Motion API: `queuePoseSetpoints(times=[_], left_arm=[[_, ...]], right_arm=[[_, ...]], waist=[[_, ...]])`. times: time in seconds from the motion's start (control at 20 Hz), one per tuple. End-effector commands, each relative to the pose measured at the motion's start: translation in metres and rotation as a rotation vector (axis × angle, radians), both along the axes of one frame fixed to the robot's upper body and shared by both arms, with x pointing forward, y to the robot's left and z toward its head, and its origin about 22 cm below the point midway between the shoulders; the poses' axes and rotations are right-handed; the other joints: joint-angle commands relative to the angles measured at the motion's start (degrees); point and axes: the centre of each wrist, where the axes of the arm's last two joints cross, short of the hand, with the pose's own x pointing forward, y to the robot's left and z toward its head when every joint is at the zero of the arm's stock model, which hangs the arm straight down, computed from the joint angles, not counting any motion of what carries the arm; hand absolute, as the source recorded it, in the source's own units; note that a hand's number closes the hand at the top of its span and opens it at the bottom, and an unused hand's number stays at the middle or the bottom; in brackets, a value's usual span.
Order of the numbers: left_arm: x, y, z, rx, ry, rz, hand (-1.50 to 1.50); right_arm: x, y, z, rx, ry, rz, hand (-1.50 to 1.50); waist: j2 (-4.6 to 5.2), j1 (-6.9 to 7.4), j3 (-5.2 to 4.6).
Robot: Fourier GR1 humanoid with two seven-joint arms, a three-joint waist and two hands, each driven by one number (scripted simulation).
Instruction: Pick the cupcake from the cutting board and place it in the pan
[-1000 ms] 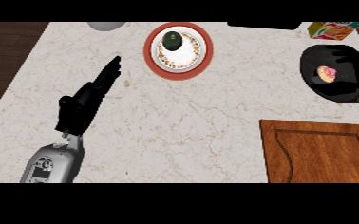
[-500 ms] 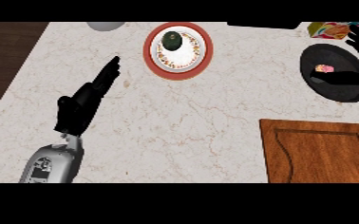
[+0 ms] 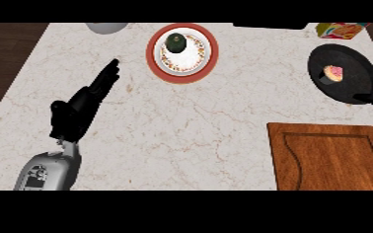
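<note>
We see the marbled counter [image 3: 204, 128], then the wooden cutting board [image 3: 324, 155] at lower right, and the black pan [image 3: 320, 74] holding the pink cupcake [image 3: 334, 72]. Our left robot hand [image 3: 76, 111] rests at left, released, fingers straight.

This is a kitchen. There is a stone counter [image 3: 189, 118] with a wooden cutting board [image 3: 324, 155], a black pan [image 3: 342, 74] and a plate [image 3: 183, 53] with food on it.
</note>
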Motion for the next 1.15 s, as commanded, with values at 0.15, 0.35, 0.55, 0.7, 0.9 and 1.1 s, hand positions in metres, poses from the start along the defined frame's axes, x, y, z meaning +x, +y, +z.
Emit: queuePoseSetpoints(times=[0.15,0.35,0.55,0.7,0.9,1.1], left_arm=[[-0.002,0.000,-0.002,0.000,0.016,0.009,0.00],[-0.003,0.000,-0.001,-0.002,0.010,0.017,0.00],[-0.004,0.005,-0.007,-0.005,0.026,0.024,0.00],[-0.004,0.007,-0.007,0.002,0.010,0.028,0.00],[-0.006,0.003,-0.007,-0.004,0.014,0.029,0.00],[-0.004,0.010,-0.012,-0.008,0.020,0.033,0.00]], right_arm=[[-0.039,-0.030,-0.011,0.051,-0.121,0.067,-1.50],[-0.057,-0.040,-0.020,0.079,-0.119,0.079,-1.50],[-0.068,-0.035,-0.040,0.087,-0.117,0.093,-1.50],[-0.083,-0.041,-0.046,0.089,-0.109,0.105,-1.50],[-0.090,-0.032,-0.064,0.081,-0.114,0.094,-1.50],[-0.099,-0.046,-0.054,0.060,-0.123,0.079,-1.50]], waist=[[-0.42,-1.02,-0.01],[-0.75,-1.50,-0.03],[-0.87,-1.66,-0.08],[-1.03,-2.19,-0.10],[-1.18,-1.86,-0.05],[-1.19,-2.26,-0.13]])
